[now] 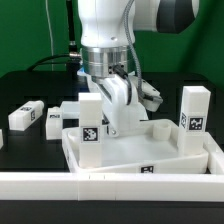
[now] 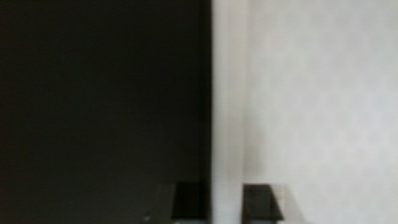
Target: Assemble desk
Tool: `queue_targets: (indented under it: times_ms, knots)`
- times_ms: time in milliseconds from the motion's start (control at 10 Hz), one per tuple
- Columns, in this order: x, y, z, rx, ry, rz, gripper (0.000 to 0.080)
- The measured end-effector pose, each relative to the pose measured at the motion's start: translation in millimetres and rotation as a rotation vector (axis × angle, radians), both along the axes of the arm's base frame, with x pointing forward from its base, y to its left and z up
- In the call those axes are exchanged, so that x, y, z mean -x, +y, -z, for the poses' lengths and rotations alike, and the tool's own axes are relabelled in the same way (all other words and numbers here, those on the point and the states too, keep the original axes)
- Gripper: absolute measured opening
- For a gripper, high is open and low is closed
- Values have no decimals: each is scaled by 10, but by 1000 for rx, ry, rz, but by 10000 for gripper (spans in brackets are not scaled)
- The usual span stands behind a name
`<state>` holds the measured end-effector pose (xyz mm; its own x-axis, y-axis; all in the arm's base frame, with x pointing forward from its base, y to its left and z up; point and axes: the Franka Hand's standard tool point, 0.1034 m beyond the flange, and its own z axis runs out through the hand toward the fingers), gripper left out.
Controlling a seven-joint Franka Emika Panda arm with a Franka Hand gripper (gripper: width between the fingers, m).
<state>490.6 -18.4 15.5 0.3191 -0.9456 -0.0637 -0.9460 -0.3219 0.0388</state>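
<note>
Exterior view, arm: the white arm comes straight down over the middle of the scene.
Exterior view, gripper: the gripper hangs low at the far edge of the slab. Its fingers blend into the white parts around them, so I can't make out their spacing from here.
Exterior view, slab: the desk's large white slab lies flat on the black worktop, rim up, just behind the long white rail.
Exterior view, standing legs: the near upright leg stands at the slab's near corner on the exterior view's left. The other upright leg stands at the near corner on the exterior view's right. Both are inside the rim.
Exterior view, lying legs: the outer lying leg and the inner lying leg rest on the worktop, off the slab toward the exterior view's left.
Wrist view, gripper: the gripper shows two dark fingers a little apart, with a pale strip running between them. I can't tell whether they pinch it.
Wrist view, surroundings: a plain white surface fills one half and darkness the other. I can't tell which part the white is.
</note>
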Motion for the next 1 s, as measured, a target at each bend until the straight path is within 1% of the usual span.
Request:
queue_targets:
  times_ms: [200, 300, 400, 500, 700, 1000]
  knots:
    - [17, -55, 3, -2, -2, -88, 67]
    - [33, -113, 6, -3, -4, -155, 67]
    - [43, -225, 15, -6, -8, -287, 67]
    - [37, -286, 19, -10, -13, -371, 67]
    - [27, -268, 13, -17, -20, -483, 67]
    - [33, -291, 19, -26, -25, -641, 63]
